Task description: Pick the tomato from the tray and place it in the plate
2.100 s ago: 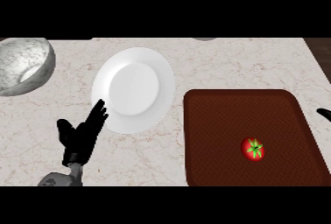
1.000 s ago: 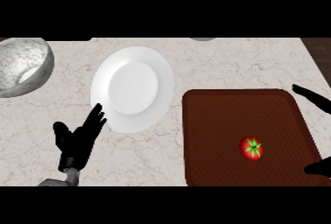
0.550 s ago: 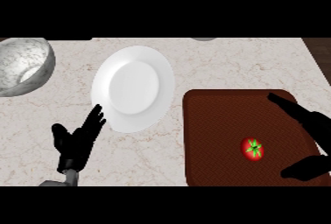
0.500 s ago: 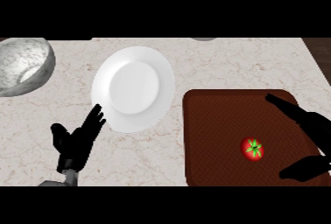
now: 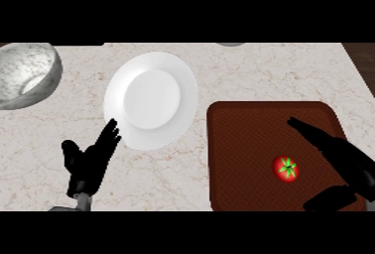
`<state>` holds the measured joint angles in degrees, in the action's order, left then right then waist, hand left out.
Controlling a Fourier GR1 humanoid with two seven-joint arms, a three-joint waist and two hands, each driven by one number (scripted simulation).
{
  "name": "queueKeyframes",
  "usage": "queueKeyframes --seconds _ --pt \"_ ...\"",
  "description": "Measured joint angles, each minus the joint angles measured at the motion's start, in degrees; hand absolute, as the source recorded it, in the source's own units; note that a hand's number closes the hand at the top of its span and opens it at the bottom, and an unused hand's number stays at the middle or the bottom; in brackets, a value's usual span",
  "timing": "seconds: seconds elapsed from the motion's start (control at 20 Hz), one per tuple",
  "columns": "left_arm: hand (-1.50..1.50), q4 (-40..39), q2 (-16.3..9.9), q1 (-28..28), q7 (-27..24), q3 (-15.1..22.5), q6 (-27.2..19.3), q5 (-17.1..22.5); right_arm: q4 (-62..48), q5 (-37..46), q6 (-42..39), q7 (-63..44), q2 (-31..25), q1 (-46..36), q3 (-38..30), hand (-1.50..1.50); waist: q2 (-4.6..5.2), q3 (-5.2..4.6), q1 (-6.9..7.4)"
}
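Since the earlier frame, the right hand [image 5: 343,166] is advanced over the brown tray [image 5: 242,144], fingers and thumb spread apart beside the tomato [image 5: 286,168], positioned for grasping. The tomato is seated on the tray; the white plate [image 5: 152,99] awaits. The left hand [image 5: 89,161] is rested open.

Head view. The grey bowl [image 5: 24,74], at 10 o'clock, is cut by the left edge. A small grey object [image 5: 230,44] at 12 o'clock shows only a sliver below the upper band; its identity cannot be told. The tray [image 5: 249,149] loses its lower right corner behind the right hand [image 5: 344,163], itself cut by the right edge. The left forearm [image 5: 70,207] barely shows at 7 o'clock.
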<state>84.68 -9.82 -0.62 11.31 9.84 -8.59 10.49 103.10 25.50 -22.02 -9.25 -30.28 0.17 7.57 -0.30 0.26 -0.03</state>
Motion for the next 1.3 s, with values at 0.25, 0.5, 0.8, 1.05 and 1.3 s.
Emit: queueKeyframes --seconds 0.25,0.5,0.8,1.05,1.3 --pt "0.0 -0.89 -0.24 0.5 -0.13 -1.36 1.58 0.03 -1.88 6.73 1.79 -1.26 2.5 -0.58 2.32 -1.5 -0.02 0.05 0.12" --pt "0.0 -1.88 -0.05 0.78 -1.09 -2.66 3.11 -0.2 -6.69 9.98 1.57 0.2 3.65 -2.84 1.47 -1.5 -0.05 0.1 0.2" --pt "0.0 -0.42 1.13 -0.43 -0.96 -2.64 2.94 -1.32 -8.56 13.55 2.08 1.69 5.96 -1.71 2.93 -1.5 -0.05 0.07 0.11" --pt "0.0 0.01 1.98 -0.39 -0.24 -2.49 2.78 -2.26 -12.02 17.4 1.66 4.35 5.91 -2.81 4.89 1.5 0.0 0.05 0.16" --pt "0.0 -0.02 1.58 -0.22 0.4 -3.74 4.06 -2.13 -15.75 21.84 4.35 8.1 6.7 -4.6 5.59 1.5 -0.06 -0.11 0.16"
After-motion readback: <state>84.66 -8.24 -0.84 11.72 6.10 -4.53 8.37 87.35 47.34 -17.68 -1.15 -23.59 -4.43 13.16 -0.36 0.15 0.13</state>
